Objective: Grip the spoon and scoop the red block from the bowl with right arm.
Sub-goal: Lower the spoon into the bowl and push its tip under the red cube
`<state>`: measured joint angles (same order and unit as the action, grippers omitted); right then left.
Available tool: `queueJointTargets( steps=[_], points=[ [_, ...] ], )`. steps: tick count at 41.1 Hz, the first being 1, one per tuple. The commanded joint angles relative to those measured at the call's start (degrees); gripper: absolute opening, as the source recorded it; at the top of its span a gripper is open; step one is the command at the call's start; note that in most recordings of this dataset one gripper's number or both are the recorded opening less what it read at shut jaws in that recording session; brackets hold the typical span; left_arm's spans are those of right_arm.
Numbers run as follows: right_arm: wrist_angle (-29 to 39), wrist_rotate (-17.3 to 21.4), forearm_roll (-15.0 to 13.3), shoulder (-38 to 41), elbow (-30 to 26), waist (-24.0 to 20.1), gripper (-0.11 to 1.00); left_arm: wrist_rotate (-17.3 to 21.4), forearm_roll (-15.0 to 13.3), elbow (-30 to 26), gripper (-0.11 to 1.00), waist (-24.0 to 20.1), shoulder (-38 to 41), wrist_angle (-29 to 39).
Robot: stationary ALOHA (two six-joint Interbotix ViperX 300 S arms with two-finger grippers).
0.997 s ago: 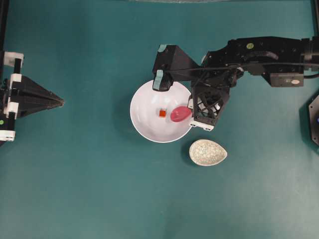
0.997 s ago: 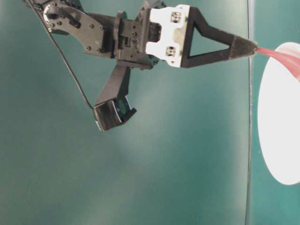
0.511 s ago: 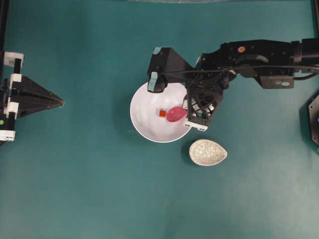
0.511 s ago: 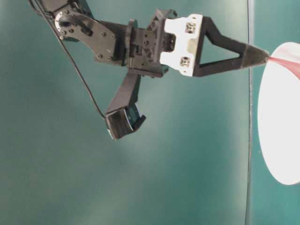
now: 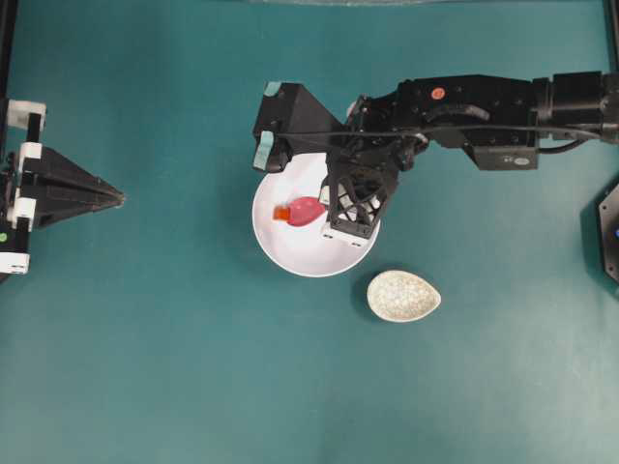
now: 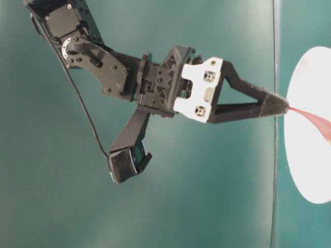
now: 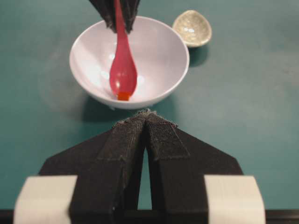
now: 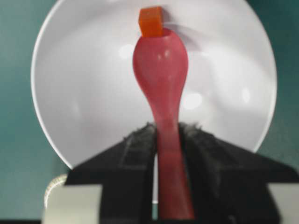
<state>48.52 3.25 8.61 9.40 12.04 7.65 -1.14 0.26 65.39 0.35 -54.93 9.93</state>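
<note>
Teal table [image 5: 174, 367]: spoon [image 5: 307, 211] now against red block [image 5: 281, 213].

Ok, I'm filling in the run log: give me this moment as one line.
right gripper: shut on spoon | spoon tip against red block in bowl | block not yet scooped | left gripper: shut, apart

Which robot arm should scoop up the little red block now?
Right. Its fingers already hold the spoon, tip touching the block in the bowl. The left gripper sits far away.
</note>
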Motion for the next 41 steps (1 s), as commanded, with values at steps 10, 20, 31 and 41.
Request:
queueJointTargets(
  steps=[10, 20, 31, 41],
  points=[
    [-3.52, 0.62, 0.0, -0.97, -1.58, -0.62, 0.25, 0.0, 0.0, -1.41, 0.0, 0.0, 0.35, -0.7],
    [-4.66, 0.62, 0.18, -0.88, -1.49, -0.7, 0.25, 0.0, 0.0, -1.32, 0.0, 0.0, 0.35, -0.7],
    [-4.66, 0.62, 0.18, -1.14, -1.05, -0.79, 0.25, 0.0, 0.0, -1.41, 0.0, 0.0, 0.35, -0.7],
    [-4.66, 0.62, 0.09, -1.49, -0.53, -1.23, 0.25, -0.09, 0.0, -1.41, 0.0, 0.09, 0.35, -0.7]
  ],
)
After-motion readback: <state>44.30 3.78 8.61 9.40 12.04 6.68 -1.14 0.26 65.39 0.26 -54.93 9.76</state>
